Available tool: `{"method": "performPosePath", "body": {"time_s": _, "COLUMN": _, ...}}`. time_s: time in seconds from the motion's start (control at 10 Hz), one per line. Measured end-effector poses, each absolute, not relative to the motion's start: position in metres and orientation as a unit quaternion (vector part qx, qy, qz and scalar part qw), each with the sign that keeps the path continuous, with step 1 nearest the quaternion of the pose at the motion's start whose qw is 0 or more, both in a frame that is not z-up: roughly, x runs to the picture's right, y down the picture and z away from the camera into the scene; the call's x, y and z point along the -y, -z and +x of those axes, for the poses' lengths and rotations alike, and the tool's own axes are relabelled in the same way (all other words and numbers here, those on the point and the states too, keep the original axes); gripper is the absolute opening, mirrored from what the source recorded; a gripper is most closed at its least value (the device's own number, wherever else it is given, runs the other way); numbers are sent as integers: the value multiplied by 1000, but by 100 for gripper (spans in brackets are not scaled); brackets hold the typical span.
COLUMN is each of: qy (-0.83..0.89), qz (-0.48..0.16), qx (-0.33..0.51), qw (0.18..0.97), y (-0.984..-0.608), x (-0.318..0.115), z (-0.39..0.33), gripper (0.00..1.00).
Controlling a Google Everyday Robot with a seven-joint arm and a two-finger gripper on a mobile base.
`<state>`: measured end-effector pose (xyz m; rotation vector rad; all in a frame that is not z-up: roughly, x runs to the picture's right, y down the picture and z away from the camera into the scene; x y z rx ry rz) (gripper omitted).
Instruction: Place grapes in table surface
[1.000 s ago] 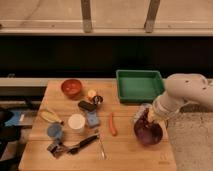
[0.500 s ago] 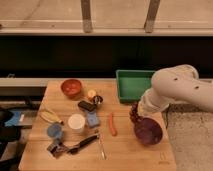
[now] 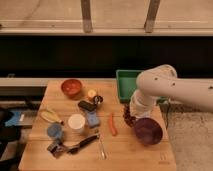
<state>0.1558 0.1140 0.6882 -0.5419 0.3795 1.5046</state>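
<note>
The grapes, a small dark purple-brown bunch, hang from my gripper well above the table surface. They are between the orange carrot and the purple bowl. The gripper is shut on the grapes, and the white arm reaches in from the right. The arm's wrist hides the top of the bunch. The light tan plank tabletop fills the lower middle of the camera view.
A green tray sits at the table's back right, partly behind the arm. On the left are a red bowl, a white cup, a blue cup, a banana, a blue sponge and dark utensils.
The gripper has moved left from over the purple bowl, carrying the grapes with it. The bowl now shows uncovered at its right.
</note>
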Motion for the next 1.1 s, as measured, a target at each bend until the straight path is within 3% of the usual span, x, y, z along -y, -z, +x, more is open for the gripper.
{"method": "performPosePath", "body": {"time_s": 0.2, "qy": -666, "qz": -263, "qx": -194, "qw": 670, "y": -724, "x": -116, "z": 162, "gripper": 0}}
{"method": "performPosePath", "body": {"time_s": 0.8, "qy": -639, "qz": -325, "qx": -242, "qw": 653, "y": -782, "x": -133, "z": 137, "gripper": 2}}
{"method": "performPosePath", "body": {"time_s": 1.0, "qy": -632, "qz": -336, "qx": -243, "qw": 655, "y": -787, "x": -134, "z": 126, "gripper": 18}}
{"method": "performPosePath", "body": {"time_s": 1.1, "qy": -629, "qz": -342, "qx": -239, "qw": 656, "y": -790, "x": -132, "z": 117, "gripper": 31}}
